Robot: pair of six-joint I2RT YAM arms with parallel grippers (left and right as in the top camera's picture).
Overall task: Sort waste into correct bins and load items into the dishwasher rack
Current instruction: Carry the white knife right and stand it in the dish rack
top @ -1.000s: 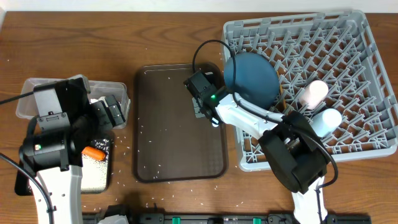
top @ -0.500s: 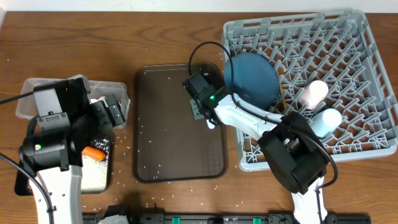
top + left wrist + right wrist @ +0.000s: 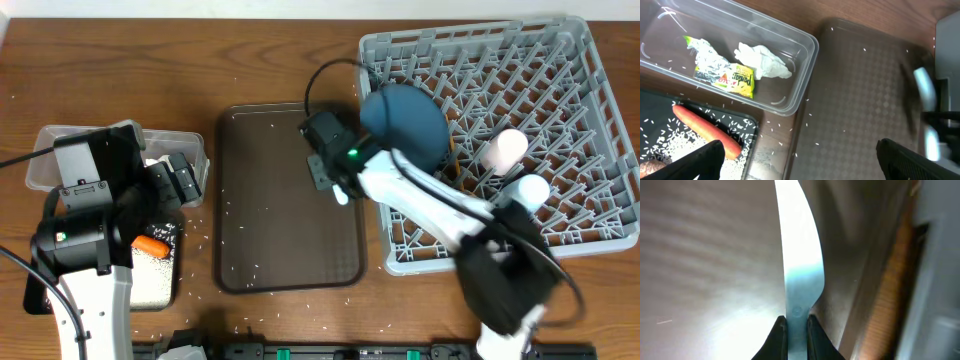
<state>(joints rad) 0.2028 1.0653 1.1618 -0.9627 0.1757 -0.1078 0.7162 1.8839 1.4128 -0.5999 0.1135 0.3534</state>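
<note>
Wooden table (image 3: 250,50), grey rack (image 3: 560,100), brown tray (image 3: 270,200), clear tub (image 3: 805,60), black tray (image 3: 747,132)

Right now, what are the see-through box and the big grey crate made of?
Clear tub: looks like thin glossy plastic; its walls are see-through with shiny glints. Grey rack: probably hard matte plastic, moulded into one grid of pegs.

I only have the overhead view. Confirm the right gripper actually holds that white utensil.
Observer: Confirmed. The right wrist view shows the right gripper shut on one end of the white utensil.
Operator: List what the left arm hides from me.
Observer: The left wrist view shows crumpled foil, a yellow wrapper and a white tissue in the clear tub.
Operator: Now report the other gripper.
Observer: The left gripper is wide open, with nothing between its fingers.
</note>
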